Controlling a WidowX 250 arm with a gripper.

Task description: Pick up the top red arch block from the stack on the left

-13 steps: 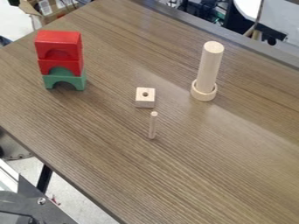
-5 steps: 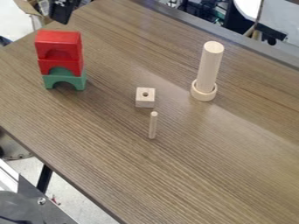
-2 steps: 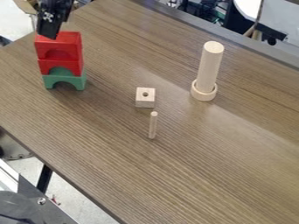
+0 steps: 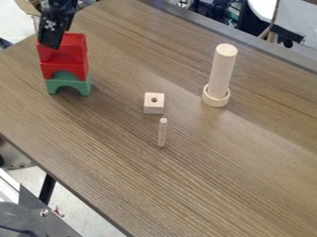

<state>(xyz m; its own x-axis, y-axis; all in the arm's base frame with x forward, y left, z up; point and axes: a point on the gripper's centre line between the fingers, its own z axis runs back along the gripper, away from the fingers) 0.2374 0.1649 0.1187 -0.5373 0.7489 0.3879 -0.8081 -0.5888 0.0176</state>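
The black gripper (image 4: pixel 52 37) hangs at the upper left, its lower end overlapping the upper left part of the top red block (image 4: pixel 74 45); whether it touches the block I cannot tell. Under that block is a red arch (image 4: pixel 75 71), and a green arch (image 4: pixel 82 86) stands at the bottom of the stack. A small wooden cube with a hole (image 4: pixel 154 107) lies mid-table. Just below it in the view, a thin wooden peg (image 4: pixel 162 133) stands upright. To the right, a tall wooden cylinder (image 4: pixel 221 71) rises from a round wooden ring (image 4: pixel 216 98).
The brown wooden table (image 4: pixel 204 180) has its left edge running diagonally down to the bottom of the view. Metal equipment (image 4: pixel 37 217) is beyond that edge at the lower left. Cables and a cardboard box lie past the far edge.
The gripper has come in from the top left edge and lowered toward the red block, a little further down since the last earlier frame. The blocks and wooden pieces have stayed put.
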